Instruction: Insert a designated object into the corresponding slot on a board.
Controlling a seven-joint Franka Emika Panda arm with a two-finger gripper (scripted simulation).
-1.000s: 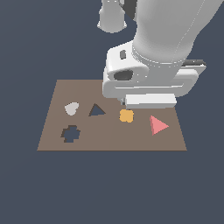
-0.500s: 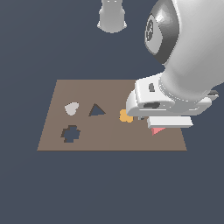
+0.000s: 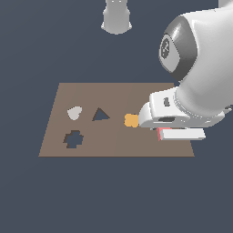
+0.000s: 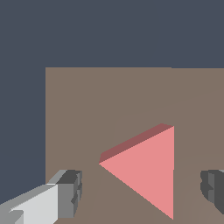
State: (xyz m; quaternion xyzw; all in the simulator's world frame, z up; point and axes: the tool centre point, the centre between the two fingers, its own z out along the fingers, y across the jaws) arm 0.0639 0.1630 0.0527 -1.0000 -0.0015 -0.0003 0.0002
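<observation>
The salmon-red triangle piece (image 4: 146, 170) lies flat on the brown board (image 4: 109, 100). My gripper (image 4: 142, 188) is open, with one finger (image 4: 70, 192) on each side of the piece and neither touching it. In the exterior view the arm hides nearly all of the triangle piece (image 3: 160, 134); only a red sliver shows under the hand. The gripper itself is visible there. The dark triangular slot (image 3: 100, 115) sits on the board (image 3: 113, 98) toward the exterior view's left, well apart from the piece.
An orange clover-shaped piece (image 3: 131, 120) lies just left of the hand in the exterior view. A pale grey heart shape (image 3: 74, 112) and a dark clover-shaped cut-out (image 3: 73, 139) are farther left. The robot base (image 3: 116, 17) stands behind the board.
The arm has swung toward the exterior view's right and come down over the red triangle, which was in plain view a second ago and is now almost covered.
</observation>
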